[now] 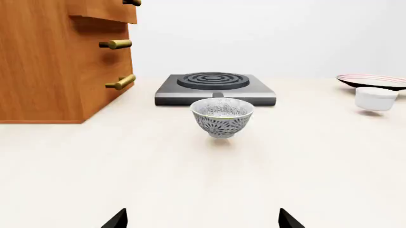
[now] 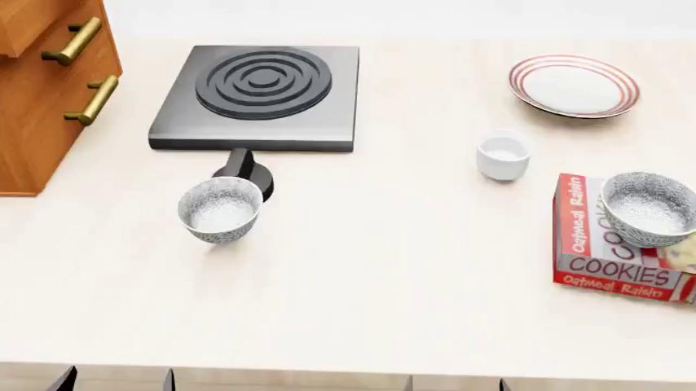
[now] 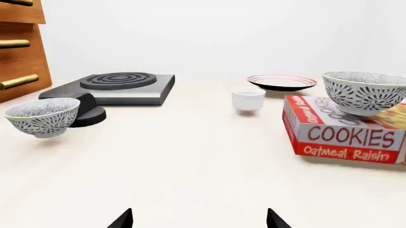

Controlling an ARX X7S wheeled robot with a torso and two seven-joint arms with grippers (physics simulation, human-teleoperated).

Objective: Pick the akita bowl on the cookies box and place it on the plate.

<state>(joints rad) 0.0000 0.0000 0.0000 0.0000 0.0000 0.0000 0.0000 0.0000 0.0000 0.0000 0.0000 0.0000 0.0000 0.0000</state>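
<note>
The akita bowl (image 2: 649,208) (image 3: 364,92), grey-and-white speckled, sits upright on the red cookies box (image 2: 601,261) (image 3: 345,138) at the table's right edge. The plate (image 2: 573,85) (image 3: 282,81) (image 1: 374,81), white with red rings, lies at the far right behind the box. My right gripper (image 3: 198,219) (image 2: 455,383) is open and hangs low at the table's near edge, well short of the box, with nothing between its fingertips. Open too, my left gripper (image 1: 201,219) (image 2: 116,380) is at the near left edge, facing the look-alike bowl.
A second speckled bowl (image 2: 221,209) (image 1: 222,116) (image 3: 42,116) stands on the table left of centre. Behind it are a black stove (image 2: 259,96) with its knob (image 2: 246,173). A small white cup (image 2: 504,154) sits between stove and box. A wooden drawer cabinet (image 2: 44,90) fills the far left.
</note>
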